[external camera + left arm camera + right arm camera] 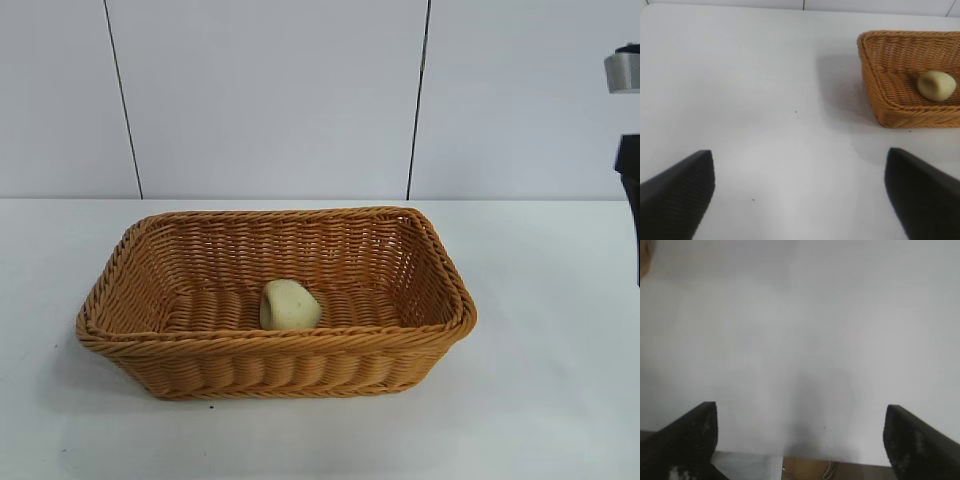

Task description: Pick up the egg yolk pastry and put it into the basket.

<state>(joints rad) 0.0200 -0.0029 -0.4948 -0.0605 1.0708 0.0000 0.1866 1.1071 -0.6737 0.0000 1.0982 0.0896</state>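
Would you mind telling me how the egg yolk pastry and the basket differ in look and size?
The egg yolk pastry is pale yellowish-green with a smooth matte surface; the basket is orange-brown woven wicker with a braided rim. The pastry is small and rounded; the basket is large, rectangular and sloping-sided. The pastry lies inside on the basket's floor, while the basket stands on the white table. Neither is touched by a gripper.

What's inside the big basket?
Inside the basket sits just the egg yolk pastry, resting on the woven floor near the front wall. The front wall covers the strip of floor right behind it, so that part cannot be seen.
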